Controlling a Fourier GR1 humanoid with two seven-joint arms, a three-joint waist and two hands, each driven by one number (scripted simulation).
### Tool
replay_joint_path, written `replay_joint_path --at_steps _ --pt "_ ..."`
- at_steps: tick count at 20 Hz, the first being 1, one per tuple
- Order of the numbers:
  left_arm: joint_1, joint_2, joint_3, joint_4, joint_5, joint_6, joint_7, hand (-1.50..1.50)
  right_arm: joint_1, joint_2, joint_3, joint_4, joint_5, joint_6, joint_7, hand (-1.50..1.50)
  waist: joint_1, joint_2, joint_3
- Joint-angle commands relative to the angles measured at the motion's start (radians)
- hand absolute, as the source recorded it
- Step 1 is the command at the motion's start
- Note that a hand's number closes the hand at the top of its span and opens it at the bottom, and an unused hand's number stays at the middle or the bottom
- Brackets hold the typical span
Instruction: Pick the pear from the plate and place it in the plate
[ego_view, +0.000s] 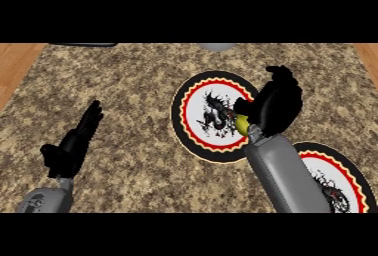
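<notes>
Speckled granite surface (140, 165) carries two patterned plates. Over the far plate (193, 97), the right hand (275, 102) has its fingers curled round the yellow-green pear (241, 125), which peeks out beneath the palm, probably just above the rim. Near plate (347, 172) lies partly under the forearm. Left hand (74, 142) rests open at the left, fingers straight.

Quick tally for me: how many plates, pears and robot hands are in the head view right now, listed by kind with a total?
Plates: 2, one in the middle and one at the lower right, partly behind the right forearm.
Pears: 1, the pear, mostly hidden under the right hand.
Hands: 2, the left hand, open, and the right hand, curled round the pear.
Total: 5
</notes>
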Motion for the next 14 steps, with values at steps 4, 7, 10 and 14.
replay_joint_path --at_steps 4,7,10,14 --pt "-0.008 -0.006 0.006 0.012 0.004 0.001 0.009 0.0 -0.033 0.01 -0.081 0.008 0.041 -0.331 0.197 -1.5 -0.015 -0.005 0.0" --pt "-0.007 0.02 0.033 0.011 0.022 -0.014 0.018 0.0 0.008 0.01 -0.093 -0.064 0.046 -0.433 0.169 -1.5 -0.025 -0.012 0.001" --pt "0.013 -0.007 0.014 0.015 0.0 0.013 0.006 0.0 0.09 0.01 -0.09 -0.151 -0.001 -0.546 0.123 -1.5 -0.042 -0.018 0.002" --pt "0.023 -0.016 0.025 0.015 0.005 0.029 0.013 0.0 0.263 0.01 -0.042 -0.243 -0.035 -0.685 0.07 -1.5 -0.067 -0.023 0.001"
